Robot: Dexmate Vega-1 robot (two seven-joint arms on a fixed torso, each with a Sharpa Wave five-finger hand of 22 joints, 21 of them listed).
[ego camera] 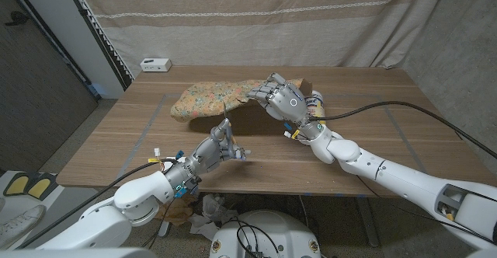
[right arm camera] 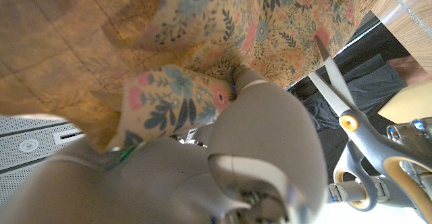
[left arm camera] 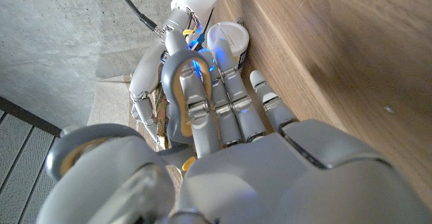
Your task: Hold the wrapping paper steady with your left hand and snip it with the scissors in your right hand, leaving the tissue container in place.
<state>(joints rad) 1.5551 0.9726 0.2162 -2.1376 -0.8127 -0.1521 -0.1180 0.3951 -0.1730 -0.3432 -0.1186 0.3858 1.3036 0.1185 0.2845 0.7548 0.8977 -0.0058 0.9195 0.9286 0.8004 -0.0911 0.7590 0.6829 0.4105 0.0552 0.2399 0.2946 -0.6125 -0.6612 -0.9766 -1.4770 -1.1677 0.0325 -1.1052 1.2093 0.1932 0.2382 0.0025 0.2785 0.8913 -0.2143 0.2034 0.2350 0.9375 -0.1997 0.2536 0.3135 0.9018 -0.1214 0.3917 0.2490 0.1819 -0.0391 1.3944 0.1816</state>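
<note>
The flowered wrapping paper (ego camera: 210,99) lies on the far half of the wooden worktop (ego camera: 388,134). At the paper's right-hand end, the robot's right hand (ego camera: 281,101) has its fingers (right arm camera: 256,89) clamped on the edge, which is lifted and folded over them. On the near side of the paper, the left hand (ego camera: 216,148) holds the scissors (ego camera: 226,114). Its fingers (left arm camera: 202,109) are closed through the grey, yellow-lined handles, and the blades point up toward the paper's near edge, their tip close to it. The white tissue container (ego camera: 317,102) stands just beyond the paper's right end, right beside the right hand.
</note>
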